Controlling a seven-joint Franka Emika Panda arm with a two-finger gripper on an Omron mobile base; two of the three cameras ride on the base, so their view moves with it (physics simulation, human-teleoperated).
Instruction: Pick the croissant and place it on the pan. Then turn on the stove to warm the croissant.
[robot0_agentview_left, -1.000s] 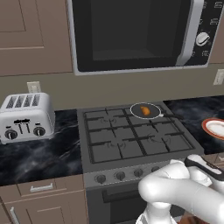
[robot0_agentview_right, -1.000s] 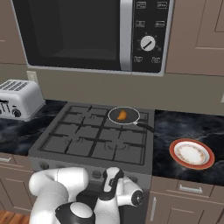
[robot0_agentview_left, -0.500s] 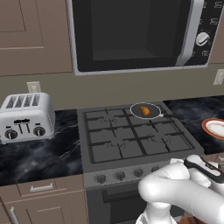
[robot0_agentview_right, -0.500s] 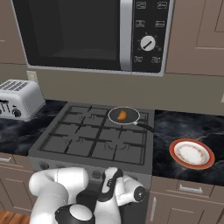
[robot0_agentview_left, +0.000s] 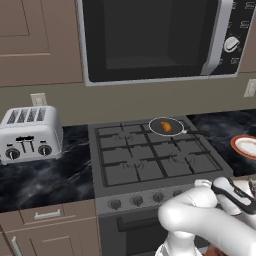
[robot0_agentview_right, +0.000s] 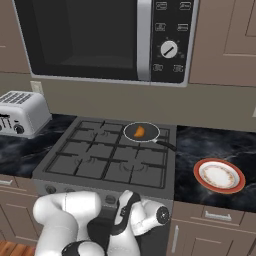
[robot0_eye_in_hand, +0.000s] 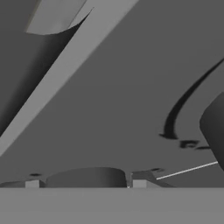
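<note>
Croissant (robot0_agentview_left: 166, 127): small orange-brown oblong lump, lying inside pan (robot0_agentview_left: 159, 121), approx. centre of it, much smaller than pan. Same in right base view: croissant (robot0_agentview_right: 140, 131) in pan (robot0_agentview_right: 131, 132).

Pan: small, round, dark, thin light rim; slim dark handle pointing right toward counter. Sits on rear right burner of stove (robot0_agentview_left: 145, 160), near back wall.

Stove: wide grey gas cooktop, black grid grates, row of small round grey knobs (robot0_agentview_left: 136, 199) along front panel. Knob positions too small to read.

Gripper: low, in front of stove front panel, below cooktop level; arm folded down ahead of knob row at right part of front. In hand view, finger tips (robot0_eye_in_hand: 139, 183) just rise at bottom edge, pressed very close to a flat grey surface; rounded grey form between them at bottom and another at right edge, prob. knobs, not certain. Jaws: fairly narrow gap, whether clamped on anything cannot tell. Contact w/ knob not confirmable.

Surroundings: silver toaster (robot0_agentview_left: 29, 135) on dark marble counter (robot0_agentview_left: 45, 175) left of stove; white plate w/ orange-red rim (robot0_agentview_right: 219, 175) on counter right of stove, well apart from pan; black-and-silver microwave (robot0_agentview_right: 105, 37) above stove.
</note>
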